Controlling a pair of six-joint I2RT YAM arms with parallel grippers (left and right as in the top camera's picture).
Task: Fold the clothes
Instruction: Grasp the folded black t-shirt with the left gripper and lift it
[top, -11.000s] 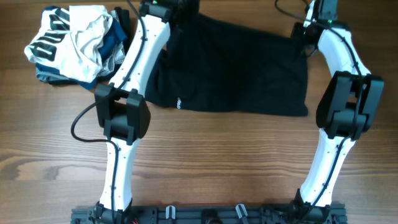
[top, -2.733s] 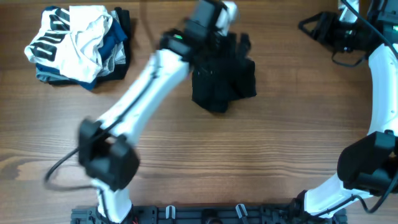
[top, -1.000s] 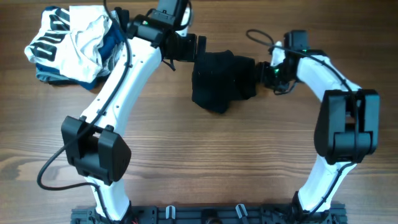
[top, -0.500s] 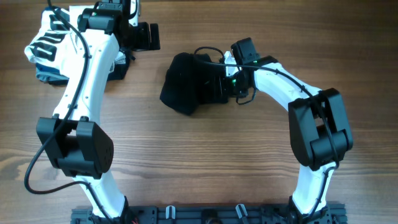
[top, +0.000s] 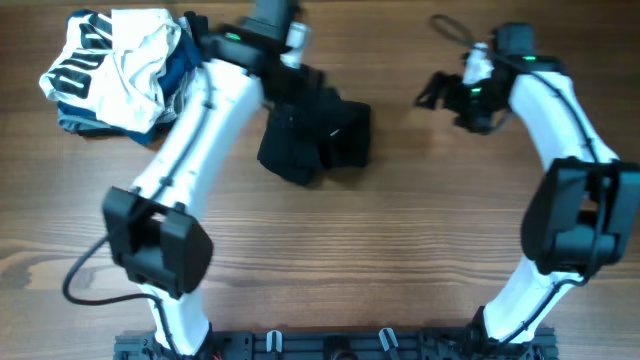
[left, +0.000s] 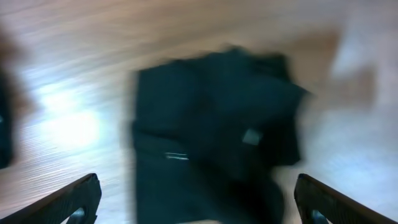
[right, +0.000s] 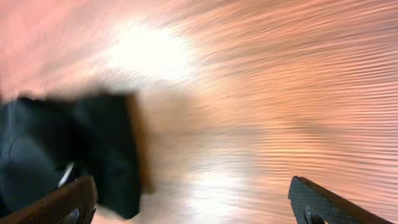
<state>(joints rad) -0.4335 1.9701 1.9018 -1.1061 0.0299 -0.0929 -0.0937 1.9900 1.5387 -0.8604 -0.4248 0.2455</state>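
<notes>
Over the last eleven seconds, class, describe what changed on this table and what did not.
The black garment, once spread flat, is now a folded bundle, pushed leftward. The right gripper, at its edge half a second ago, has pulled away rightward, open. The left gripper swung from the clothes pile to over the bundle, open. The pile stayed put.

black garment (top: 312, 140): matt cloth | table (top: 400, 250): grained wood, slight sheen | left arm shell (top: 200, 125): glossy white plastic
</notes>
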